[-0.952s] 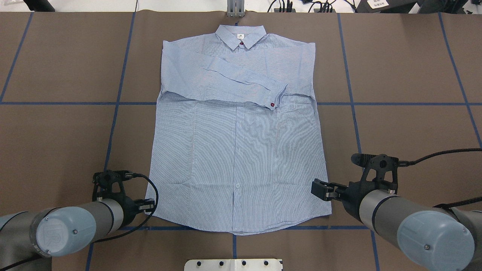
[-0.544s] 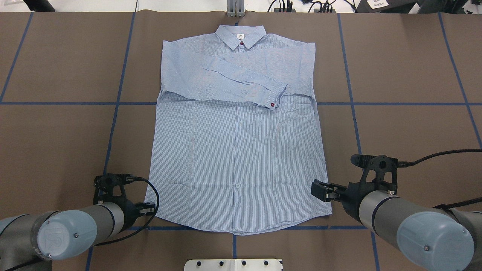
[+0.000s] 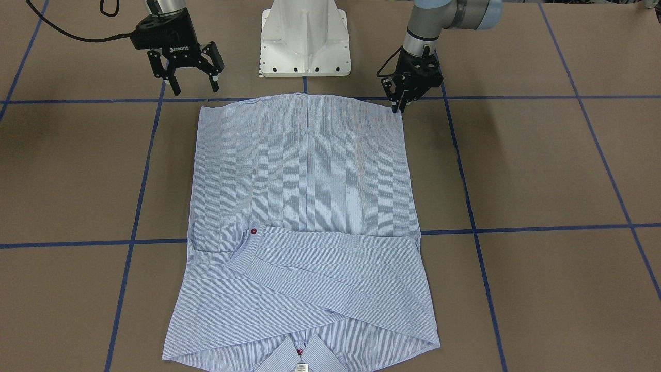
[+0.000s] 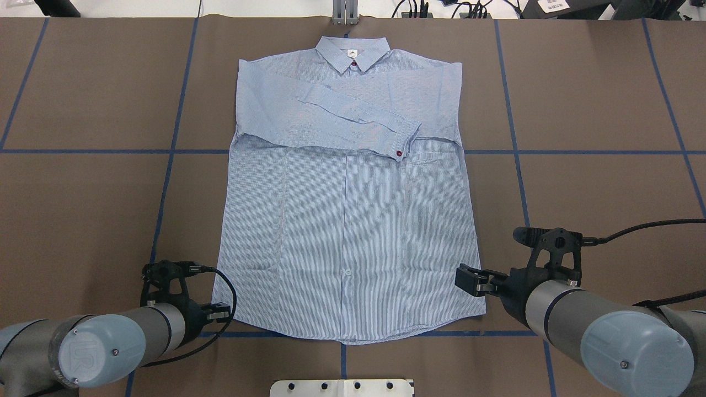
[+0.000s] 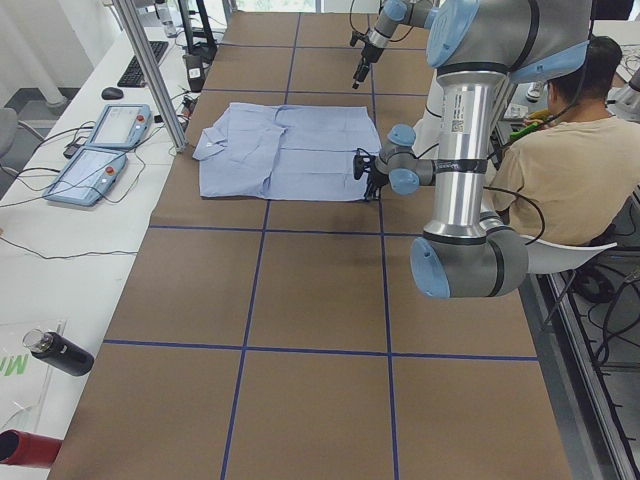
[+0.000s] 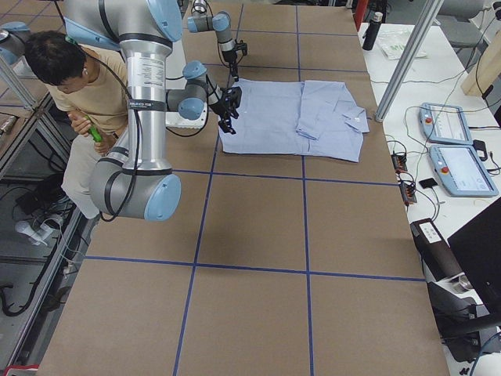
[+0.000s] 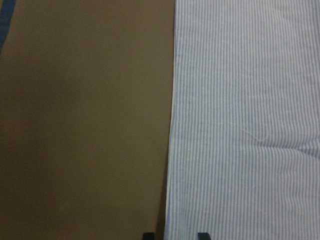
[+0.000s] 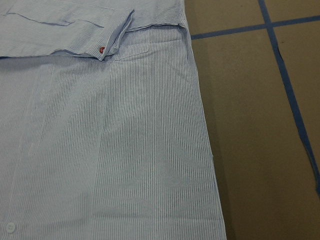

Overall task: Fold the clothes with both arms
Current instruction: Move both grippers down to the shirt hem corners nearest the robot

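Left gripper (image 3: pixel 398 107): fingertips (image 7: pixel 202 235) a narrow gap apart, low over the table. In the left wrist view the side edge of the shirt runs down between the two tips and the cloth lies flat and unpinched. Whether a tip touches the cloth cannot be told. The gripper sits at the hem corner on the robot's left.

Right gripper (image 3: pixel 194 87): fingers (image 3: pixel 175 88) spread wide and holding nothing, near the hem corner on the robot's right but apart from it.

Light blue-and-white pinstriped long-sleeved button-up shirt (image 4: pixel 353 220):
- lies flat and front up in the middle of the table
- collar (image 4: pixel 353 52) at the far edge from the robot, hem (image 4: pixel 353 335) toward the robot
- both sleeves folded across the chest, one over the other
- upper cuff (image 4: pixel 405 140) carries a red button (image 4: pixel 399 153) and touches the top of the chest pocket (image 4: pixel 436 160)
- placket closed, with a pale button (image 4: pixel 348 272) low on it
- shallow creases near the hem, otherwise smooth

Brown paper-covered table (image 4: pixel 595 88) is marked with a grid of blue tape lines (image 4: pixel 601 151). The white pedestal base (image 3: pixel 304 36) is just behind the hem. A seated person in a beige top (image 5: pixel 565 170) is behind the robot
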Available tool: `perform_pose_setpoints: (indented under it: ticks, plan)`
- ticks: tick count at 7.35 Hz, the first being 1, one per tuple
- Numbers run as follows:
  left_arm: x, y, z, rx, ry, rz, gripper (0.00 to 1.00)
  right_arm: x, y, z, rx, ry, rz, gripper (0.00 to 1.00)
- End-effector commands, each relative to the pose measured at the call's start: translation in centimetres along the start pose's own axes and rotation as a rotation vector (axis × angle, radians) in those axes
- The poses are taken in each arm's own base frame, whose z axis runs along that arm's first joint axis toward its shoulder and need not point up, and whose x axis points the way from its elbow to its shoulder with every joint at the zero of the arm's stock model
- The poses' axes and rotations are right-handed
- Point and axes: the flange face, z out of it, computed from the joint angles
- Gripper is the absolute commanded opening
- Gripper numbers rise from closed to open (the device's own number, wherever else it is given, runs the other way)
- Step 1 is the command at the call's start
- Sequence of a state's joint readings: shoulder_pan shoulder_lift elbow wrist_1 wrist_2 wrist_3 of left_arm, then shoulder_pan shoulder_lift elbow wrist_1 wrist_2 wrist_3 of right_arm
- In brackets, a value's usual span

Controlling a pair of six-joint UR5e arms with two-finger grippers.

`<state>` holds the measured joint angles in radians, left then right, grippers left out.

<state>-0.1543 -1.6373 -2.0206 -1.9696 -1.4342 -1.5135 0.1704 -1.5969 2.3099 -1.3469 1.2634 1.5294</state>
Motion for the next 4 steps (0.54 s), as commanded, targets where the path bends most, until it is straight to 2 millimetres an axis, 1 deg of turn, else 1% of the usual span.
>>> perform_pose_setpoints:
  ticks: [1, 2, 3, 4]
  plan:
    - [-0.04, -0.03, 0.02, 0.0, -0.001, -0.001, 0.04, -0.07, 0.0, -0.03, -0.001, -0.002, 0.001, 0.99]
    - [-0.21, -0.03, 0.06, 0.002, -0.004, 0.0, 0.0, -0.01, 0.01, -0.01, -0.001, 0.0, 0.0, 0.99]
    - [-0.22, -0.14, -0.08, 0.005, -0.001, -0.002, 0.0, 0.06, 0.0, -0.04, 0.0, -0.01, 0.003, 0.99]
    - [0.0, -0.09, -0.18, 0.004, 0.003, -0.009, 0.0, 0.9, 0.48, 0.12, -0.007, -0.031, 0.004, 0.99]
